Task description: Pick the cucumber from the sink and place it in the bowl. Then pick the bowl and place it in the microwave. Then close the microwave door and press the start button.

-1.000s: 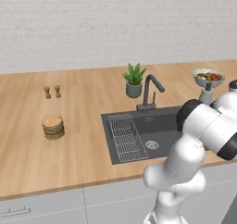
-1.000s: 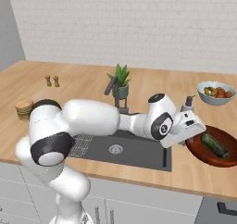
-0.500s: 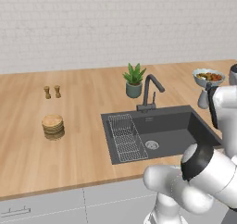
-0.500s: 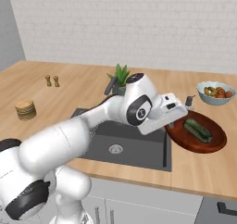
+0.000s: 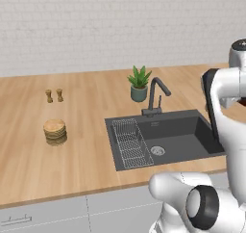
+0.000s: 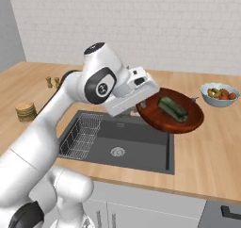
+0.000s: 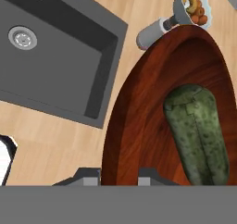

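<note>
The reddish-brown bowl hangs tilted in the air above the counter by the sink's right edge. The dark green cucumber lies inside it. My gripper is shut on the bowl's near rim. In the hand view the bowl takes up the right half, with the cucumber resting in it and my gripper clamped over the rim at the bottom. The dark grey sink lies below and to the left, its basin holding a wire rack and the drain. The microwave and its door are out of view.
A pale bowl of fruit stands at the back right, with a small grey cylinder beside it. The black faucet and a potted plant stand behind the sink. A stack of round slices and two shakers sit far left.
The bowl with the cucumber has risen from low beside the sink and moved up and left. The arm has swung upward with it, still gripping the rim.
</note>
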You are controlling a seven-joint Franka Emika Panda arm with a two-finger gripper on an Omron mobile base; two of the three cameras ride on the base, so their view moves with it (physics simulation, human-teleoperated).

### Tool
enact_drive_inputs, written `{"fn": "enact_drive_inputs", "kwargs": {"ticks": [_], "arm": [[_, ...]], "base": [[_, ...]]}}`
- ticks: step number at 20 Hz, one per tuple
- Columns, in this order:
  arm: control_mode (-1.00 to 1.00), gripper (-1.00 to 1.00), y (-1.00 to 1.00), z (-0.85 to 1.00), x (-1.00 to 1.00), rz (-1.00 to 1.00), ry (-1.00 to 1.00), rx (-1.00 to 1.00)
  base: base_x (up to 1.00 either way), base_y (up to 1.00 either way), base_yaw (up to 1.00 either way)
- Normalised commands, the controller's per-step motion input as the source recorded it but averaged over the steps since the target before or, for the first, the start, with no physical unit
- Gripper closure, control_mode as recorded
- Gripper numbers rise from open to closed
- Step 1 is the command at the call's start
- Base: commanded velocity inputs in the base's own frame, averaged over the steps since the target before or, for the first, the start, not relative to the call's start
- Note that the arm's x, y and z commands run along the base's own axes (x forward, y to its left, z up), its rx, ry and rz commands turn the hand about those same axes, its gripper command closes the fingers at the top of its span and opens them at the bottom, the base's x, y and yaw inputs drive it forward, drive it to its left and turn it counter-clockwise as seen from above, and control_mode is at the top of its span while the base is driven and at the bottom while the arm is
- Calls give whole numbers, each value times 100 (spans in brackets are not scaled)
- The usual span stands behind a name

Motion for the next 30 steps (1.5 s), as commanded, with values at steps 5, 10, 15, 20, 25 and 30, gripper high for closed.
{"fn": "enact_drive_inputs", "kwargs": {"ticks": [5,10,15,20,25,30], "arm": [[-100,100,62,61,-34,0,-9,0],[-100,100,75,27,-17,12,-1,0],[-100,100,53,-2,-29,39,0,-9],[100,100,6,0,-19,12,-1,-8],[100,100,0,0,0,0,0,0],[100,100,0,0,0,0,0,0]], "base": [[0,0,0],[0,0,0],[0,0,0],[-33,0,5],[-65,-22,-24],[-21,-14,-77]]}}
